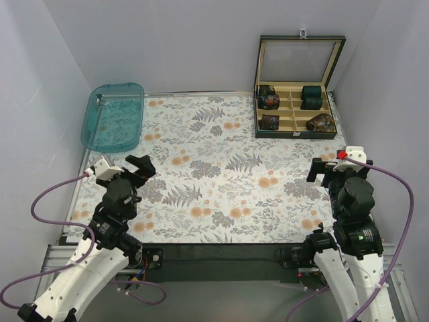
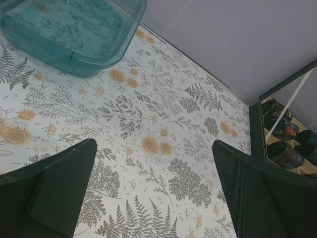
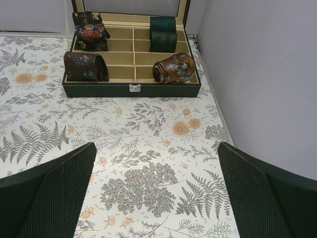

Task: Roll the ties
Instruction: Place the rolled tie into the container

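Several ties lie rolled up in the open compartment box (image 1: 295,134) at the back right. A dark brown coil with small pale specks (image 3: 85,67) (image 1: 270,122) fills the front left slot. An orange-brown coil (image 3: 174,68) lies at the front right and a dark floral one (image 3: 91,34) at the back left. Teal-green bundles (image 3: 163,32) sit at the back right. No tie lies flat on the cloth. My left gripper (image 1: 137,171) (image 2: 153,158) hovers open over the left of the cloth. My right gripper (image 1: 325,169) (image 3: 157,158) hangs open short of the box, with nothing between its fingers.
A translucent teal tray (image 1: 114,117) (image 2: 74,29) rests at the back left corner. A floral cloth (image 1: 214,174) covers the table. The box lid (image 1: 298,59) stands upright against the back wall. Grey walls close in the left, back and right sides.
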You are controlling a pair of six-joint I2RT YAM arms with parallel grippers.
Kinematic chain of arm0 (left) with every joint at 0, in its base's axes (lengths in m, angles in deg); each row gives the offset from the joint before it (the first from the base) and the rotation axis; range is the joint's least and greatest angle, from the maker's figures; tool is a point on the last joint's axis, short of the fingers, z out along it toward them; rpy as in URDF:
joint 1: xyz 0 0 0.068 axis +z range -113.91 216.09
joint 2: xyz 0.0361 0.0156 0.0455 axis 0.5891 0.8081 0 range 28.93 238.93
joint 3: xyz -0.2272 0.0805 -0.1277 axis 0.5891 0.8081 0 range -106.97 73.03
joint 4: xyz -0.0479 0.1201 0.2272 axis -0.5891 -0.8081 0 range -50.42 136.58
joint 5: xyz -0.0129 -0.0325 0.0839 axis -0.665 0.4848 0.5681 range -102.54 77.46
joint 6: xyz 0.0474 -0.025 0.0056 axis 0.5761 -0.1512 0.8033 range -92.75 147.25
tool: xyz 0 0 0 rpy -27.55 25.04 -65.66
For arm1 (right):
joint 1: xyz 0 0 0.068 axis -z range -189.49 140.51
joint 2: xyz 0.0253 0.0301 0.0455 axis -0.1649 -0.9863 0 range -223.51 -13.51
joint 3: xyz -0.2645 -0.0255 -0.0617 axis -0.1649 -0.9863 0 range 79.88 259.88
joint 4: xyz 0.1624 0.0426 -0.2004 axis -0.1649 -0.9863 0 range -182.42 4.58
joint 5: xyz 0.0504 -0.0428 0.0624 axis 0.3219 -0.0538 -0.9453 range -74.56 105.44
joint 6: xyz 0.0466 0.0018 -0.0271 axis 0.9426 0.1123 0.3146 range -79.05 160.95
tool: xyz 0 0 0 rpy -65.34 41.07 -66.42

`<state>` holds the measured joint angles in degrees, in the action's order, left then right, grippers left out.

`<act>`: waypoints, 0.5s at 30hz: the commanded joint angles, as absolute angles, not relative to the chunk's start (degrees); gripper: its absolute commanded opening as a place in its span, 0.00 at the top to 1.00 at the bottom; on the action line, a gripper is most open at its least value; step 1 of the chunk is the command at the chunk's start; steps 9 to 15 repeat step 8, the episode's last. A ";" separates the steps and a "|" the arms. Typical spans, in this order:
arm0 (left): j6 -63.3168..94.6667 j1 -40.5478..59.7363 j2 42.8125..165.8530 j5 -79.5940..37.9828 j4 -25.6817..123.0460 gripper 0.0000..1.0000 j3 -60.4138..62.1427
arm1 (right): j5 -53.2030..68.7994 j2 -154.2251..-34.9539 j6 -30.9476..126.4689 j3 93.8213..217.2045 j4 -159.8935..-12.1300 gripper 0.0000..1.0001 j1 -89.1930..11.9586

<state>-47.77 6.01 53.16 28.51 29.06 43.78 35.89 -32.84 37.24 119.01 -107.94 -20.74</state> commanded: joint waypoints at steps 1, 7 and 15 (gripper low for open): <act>-48.77 6.30 53.36 29.64 32.25 0.02 44.91 | 36.00 -32.76 36.11 120.40 -105.72 0.02 -20.57; -47.54 6.30 54.15 29.29 37.16 0.02 46.31 | 35.30 -33.02 36.64 120.31 -105.19 0.02 -20.56; -47.37 6.30 54.41 29.12 37.70 0.02 46.40 | 35.22 -32.93 36.64 120.22 -105.19 0.02 -20.56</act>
